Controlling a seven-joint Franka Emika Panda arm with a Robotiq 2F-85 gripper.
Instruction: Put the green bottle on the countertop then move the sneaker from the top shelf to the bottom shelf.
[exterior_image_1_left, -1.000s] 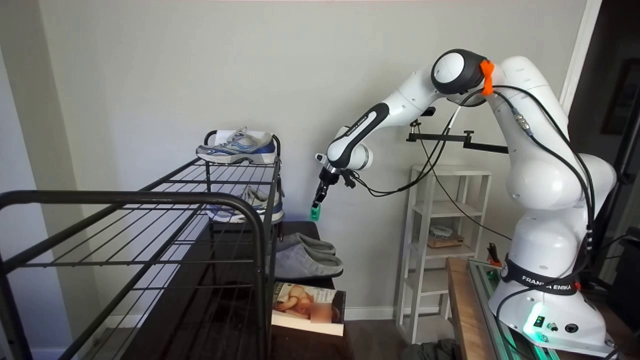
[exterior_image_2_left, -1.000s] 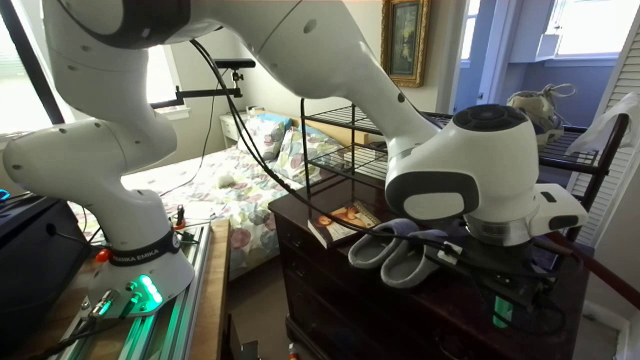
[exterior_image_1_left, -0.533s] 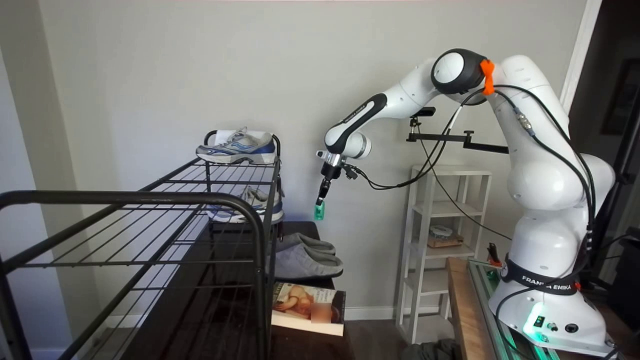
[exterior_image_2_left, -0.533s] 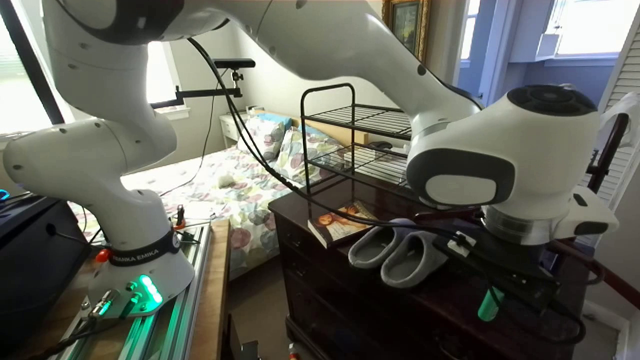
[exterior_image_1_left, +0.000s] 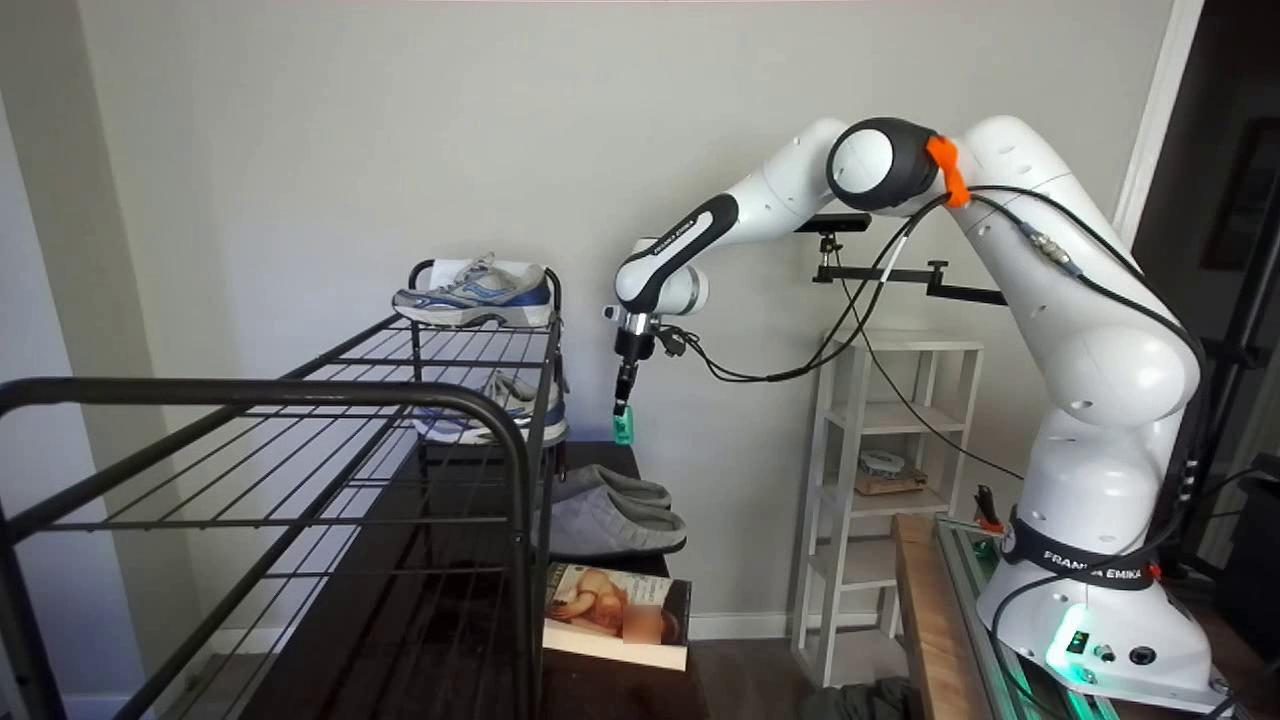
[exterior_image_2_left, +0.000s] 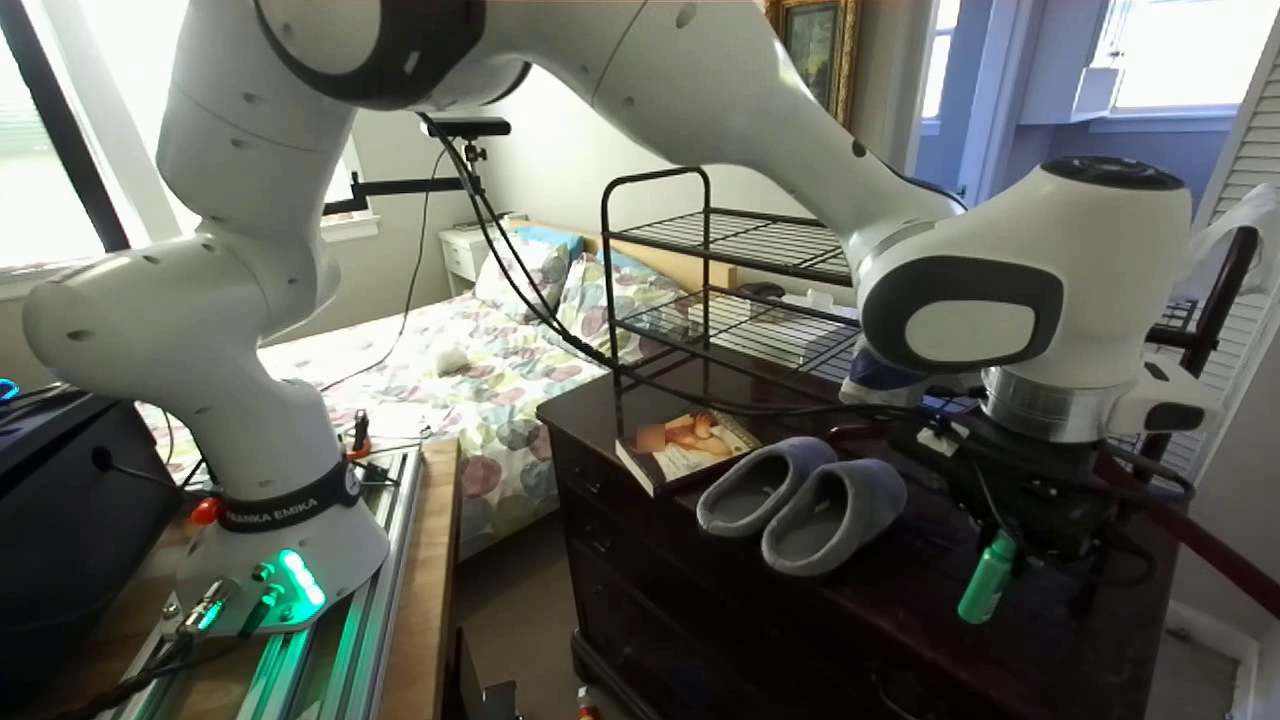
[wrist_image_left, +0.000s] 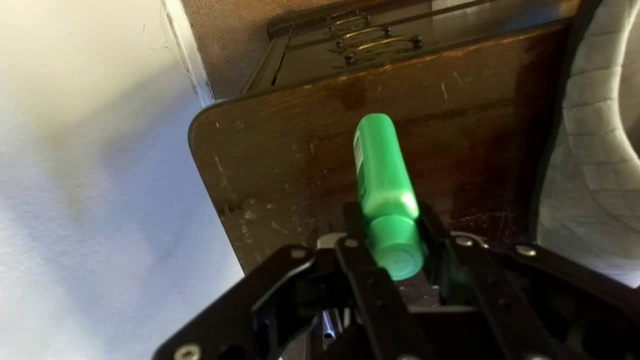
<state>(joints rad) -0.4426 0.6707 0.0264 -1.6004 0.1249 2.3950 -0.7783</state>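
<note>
1. Gripper (wrist_image_left: 390, 220): jaws are standing mostly closed, gripping the green bottle (wrist_image_left: 382, 155) by its upper end.
2. Green bottle: is tilting slightly, over one end of the dresser (wrist_image_left: 285, 155).
3. Grey slippers (exterior_image_2_left: 868, 490), one pair: are resting on the dresser.
4. Sneaker (exterior_image_1_left: 480, 296): is sitting on the top shelf (exterior_image_1_left: 440, 364), above the dresser.
5. Second sneaker (exterior_image_1_left: 515, 393): from here I'm seeing it between top shelf and dresser.

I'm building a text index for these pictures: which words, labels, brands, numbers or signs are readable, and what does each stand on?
"FRANKA EMIKA": black band around the robot's base, some letters partly hidden.
Forearm lettering: too small to read.
Book: any print on its cover is too blurred to read.
Green bottle: its side label is too small to read.
I can make out no numbers or signs.
</note>
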